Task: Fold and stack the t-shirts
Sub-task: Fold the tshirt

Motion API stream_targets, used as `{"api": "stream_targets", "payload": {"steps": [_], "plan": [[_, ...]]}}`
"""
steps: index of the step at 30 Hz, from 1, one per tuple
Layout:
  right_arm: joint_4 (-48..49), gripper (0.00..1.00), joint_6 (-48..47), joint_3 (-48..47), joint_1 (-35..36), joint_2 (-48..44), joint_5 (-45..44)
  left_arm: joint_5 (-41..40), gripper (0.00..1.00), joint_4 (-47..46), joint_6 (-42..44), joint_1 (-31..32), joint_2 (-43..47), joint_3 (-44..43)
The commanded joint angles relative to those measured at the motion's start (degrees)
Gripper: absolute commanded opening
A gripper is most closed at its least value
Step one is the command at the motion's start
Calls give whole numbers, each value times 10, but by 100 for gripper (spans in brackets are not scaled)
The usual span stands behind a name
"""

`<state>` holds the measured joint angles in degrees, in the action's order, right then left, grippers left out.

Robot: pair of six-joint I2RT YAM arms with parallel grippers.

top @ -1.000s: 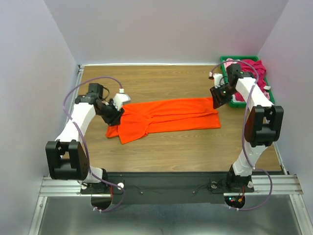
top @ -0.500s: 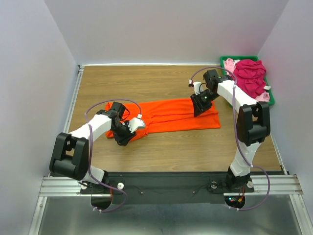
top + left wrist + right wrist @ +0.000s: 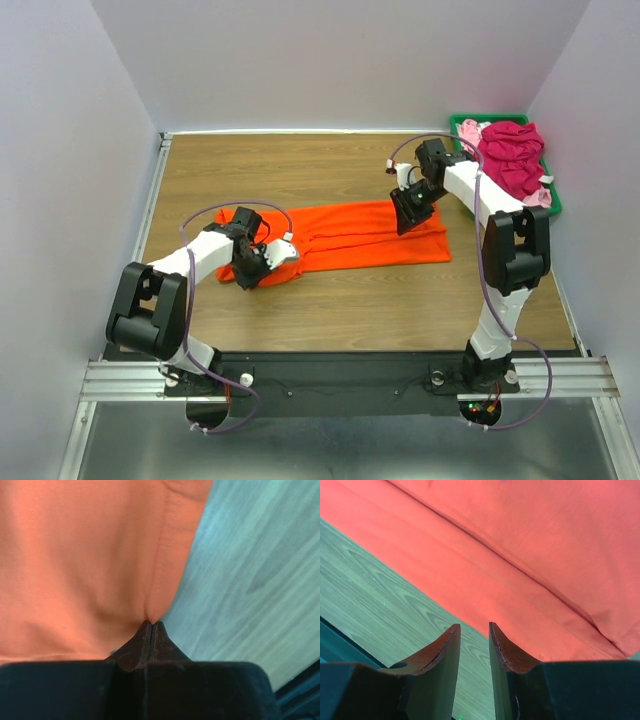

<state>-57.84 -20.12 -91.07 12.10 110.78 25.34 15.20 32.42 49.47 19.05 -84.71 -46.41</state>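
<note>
The bright orange t-shirt (image 3: 350,235) lies folded into a long band across the middle of the wooden table. My left gripper (image 3: 250,272) is at its near left corner, shut on the hemmed edge of the orange cloth (image 3: 90,555), which bunches at the closed tips of this gripper (image 3: 151,625). My right gripper (image 3: 405,215) hovers low over the shirt, right of middle. Its jaws (image 3: 474,626) are a little apart and hold nothing, with the orange cloth (image 3: 530,555) just beyond them. The magenta shirt (image 3: 510,155) and pale pink shirt (image 3: 468,128) lie heaped in the bin.
A green plastic bin (image 3: 500,118) sits at the far right corner, against the right wall. Bare wooden tabletop (image 3: 300,170) lies beyond and in front of the orange shirt. Grey walls enclose the table on three sides.
My left gripper moved from the shirt's left end to its near left corner and shut on the hem. My right gripper moved left from beside the bin to above the shirt.
</note>
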Motion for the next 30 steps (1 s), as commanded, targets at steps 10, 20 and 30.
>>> {"api": "stream_targets", "payload": {"steps": [10,20,30], "plan": [[10,37,-8,-77,-4,19,-28,71,0,133,-10,-58,-80,-339],[10,41,-24,-85,-9,27,-42,80,0,66,-30,-108,-232,-489],[11,30,-48,-48,-10,56,-59,66,0,11,-55,-110,-288,-504]]}}
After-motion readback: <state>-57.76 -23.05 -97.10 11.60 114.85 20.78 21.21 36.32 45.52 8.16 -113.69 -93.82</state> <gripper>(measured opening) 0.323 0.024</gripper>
